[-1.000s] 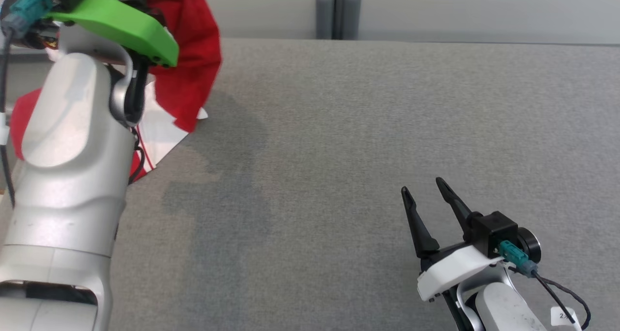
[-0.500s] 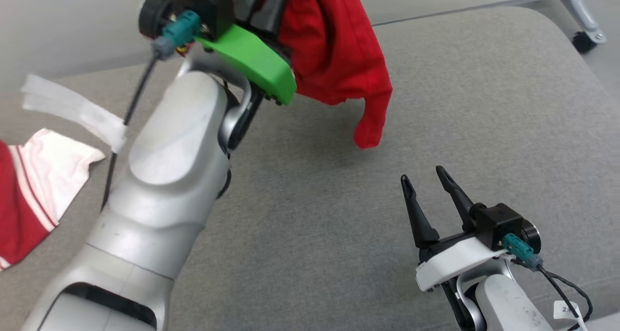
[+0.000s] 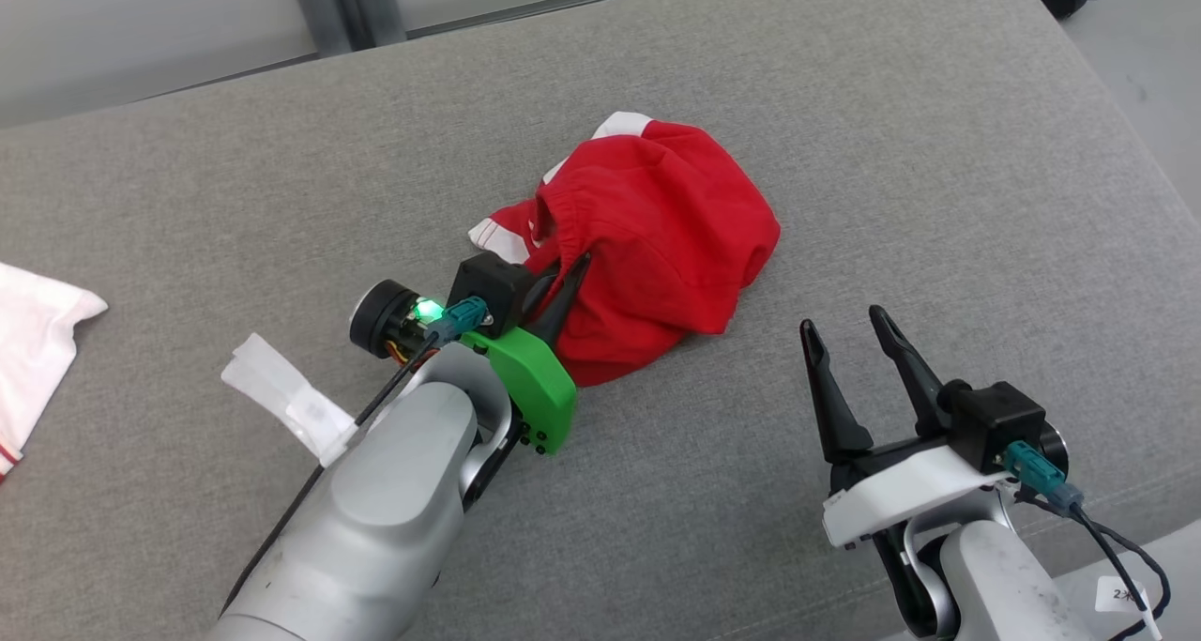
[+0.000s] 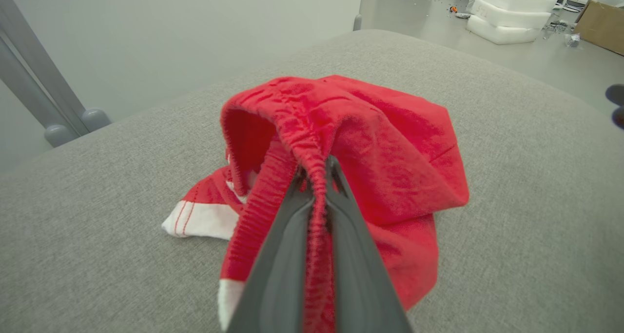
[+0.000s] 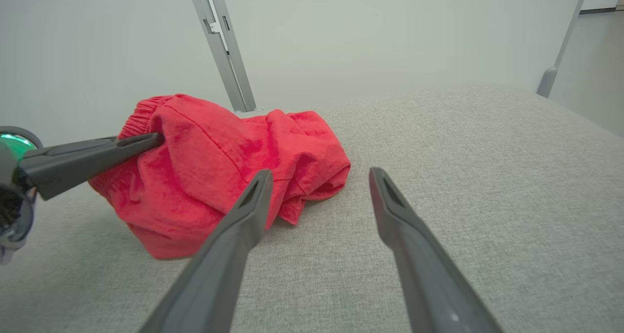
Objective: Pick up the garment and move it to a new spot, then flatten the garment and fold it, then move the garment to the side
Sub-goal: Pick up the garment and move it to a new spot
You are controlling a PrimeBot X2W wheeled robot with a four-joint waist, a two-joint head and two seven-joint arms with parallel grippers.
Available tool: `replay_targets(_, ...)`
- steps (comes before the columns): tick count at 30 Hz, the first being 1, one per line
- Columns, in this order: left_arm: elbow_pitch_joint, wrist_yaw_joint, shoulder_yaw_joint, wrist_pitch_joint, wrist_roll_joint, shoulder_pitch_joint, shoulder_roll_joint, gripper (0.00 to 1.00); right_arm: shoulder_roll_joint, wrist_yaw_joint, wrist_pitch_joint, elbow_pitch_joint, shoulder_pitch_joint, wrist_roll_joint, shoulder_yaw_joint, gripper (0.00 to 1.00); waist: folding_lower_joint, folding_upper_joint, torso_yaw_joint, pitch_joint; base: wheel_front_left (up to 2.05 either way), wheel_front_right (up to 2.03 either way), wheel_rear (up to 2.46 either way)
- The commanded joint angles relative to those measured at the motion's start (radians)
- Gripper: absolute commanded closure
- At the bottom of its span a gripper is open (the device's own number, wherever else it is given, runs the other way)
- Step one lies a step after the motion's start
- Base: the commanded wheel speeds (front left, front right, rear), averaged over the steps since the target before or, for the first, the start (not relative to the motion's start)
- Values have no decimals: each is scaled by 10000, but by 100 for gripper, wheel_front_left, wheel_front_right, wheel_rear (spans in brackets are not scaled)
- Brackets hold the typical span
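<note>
- Red knit-cloth garment: soft, matt, fleecy nap; ribbed elastic waistband.
- Grey woven upholstery surface: matt, coarse weave.
- Left gripper, 2 dark fingers: smooth matt plastic.
- Green curved bracket: matt plastic.
- Silver forearm shell: smooth, satin sheen.

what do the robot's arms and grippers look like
Both arms are smooth silver-grey, each ending in two long dark tapered fingers. The left gripper has a bright green bracket, the right gripper a white one. Each carries a black block with a teal plug and black cable; white tape on the left's, a small label on the right's.
</note>
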Motion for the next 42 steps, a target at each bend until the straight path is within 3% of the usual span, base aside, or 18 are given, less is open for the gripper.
replay_targets(1, 32, 1, 47, -107, -20, 105, 45, 0, -17, -6, -33, -15, 18, -33, -117, 0, 0, -1, 330, -118, 0, 0, 0)
replay_targets(4, -148, 201, 396, -197, -232, 252, 43, 0, -17, -8, -33, 10, 113, -88, -331, 0, 0, -1, 687, -303, 0, 0, 0)
replay_targets(7, -1337, 636, 1376, -213, -203, 637, 160, 0, -21, -8, -33, -42, 241, -161, -659, 0, 0, -1, 1097, -519, 0, 0, 0)
replay_targets(14, -4131, 993, 3799, -197, 540, 2776, 455, 0, -21, -8, -34, -183, 559, -451, -1470, 0, 0, -1, 1908, -893, 0, 0, 0)
replay_targets(25, -5356, 555, 6222, -200, 2226, 5360, 360, 0, -20, -8, -34, -474, 1220, -932, -2466, 0, 0, -1, 2633, -1386, 0, 0, 0)
replay_targets(42, -5531, 38, 7537, -201, 2806, 6804, 115, 0, -20, -7, -34, -384, 1760, -872, -2561, 0, 0, -1, 2649, -1748, 0, 0, 0)
